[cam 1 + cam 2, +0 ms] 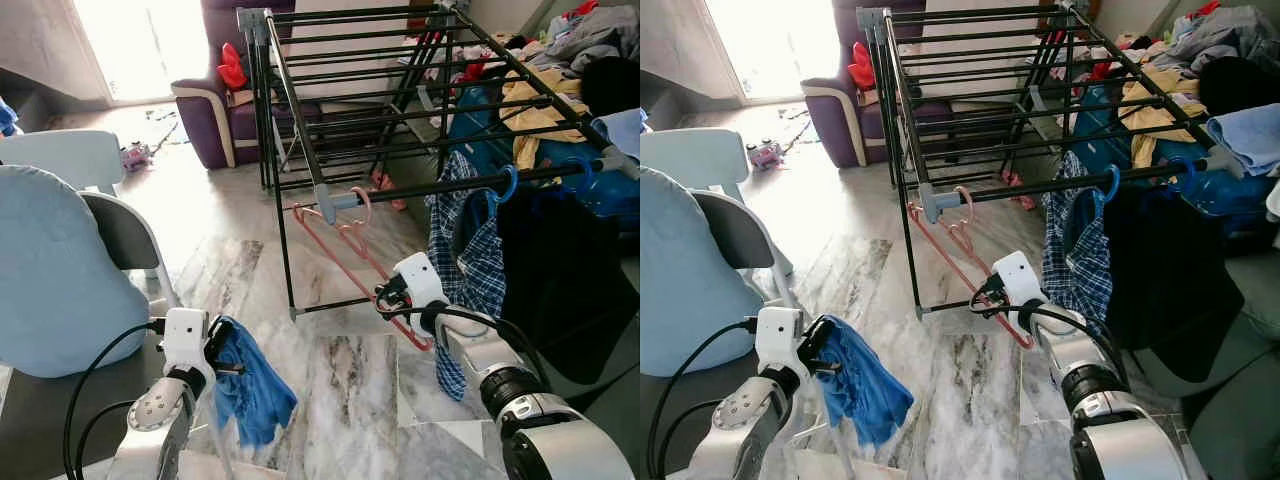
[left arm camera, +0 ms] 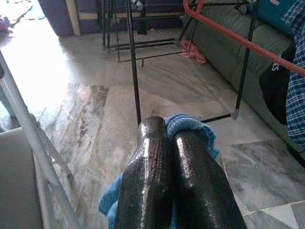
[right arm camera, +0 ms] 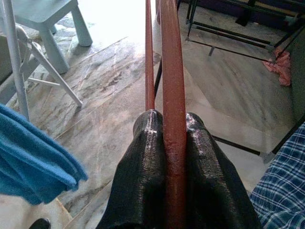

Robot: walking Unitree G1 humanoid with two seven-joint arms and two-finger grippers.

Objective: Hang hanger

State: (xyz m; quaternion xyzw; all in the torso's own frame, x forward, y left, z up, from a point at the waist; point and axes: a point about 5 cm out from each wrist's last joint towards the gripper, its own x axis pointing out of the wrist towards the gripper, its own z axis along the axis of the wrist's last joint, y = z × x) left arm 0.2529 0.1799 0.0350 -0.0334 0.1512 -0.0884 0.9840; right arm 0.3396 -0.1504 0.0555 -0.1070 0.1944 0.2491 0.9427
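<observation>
A pink-red plastic hanger [image 1: 345,255] hangs by its hook on the front rail of the black drying rack [image 1: 420,100], slanting down toward me. My right gripper [image 1: 392,303] is shut on the hanger's lower bar; the red bar [image 3: 172,119] runs between its black fingers [image 3: 143,181]. My left gripper [image 1: 222,350] is low on the left, shut on a blue cloth [image 1: 255,390] that droops below it; the cloth [image 2: 188,125] bulges over the fingertips [image 2: 157,157].
A plaid shirt [image 1: 470,260] and a dark garment [image 1: 560,280] hang on the same rail to the right. A light blue chair [image 1: 60,270] stands at my left. A purple sofa [image 1: 215,110] sits behind the rack. Clothes pile on the green couch [image 1: 570,60].
</observation>
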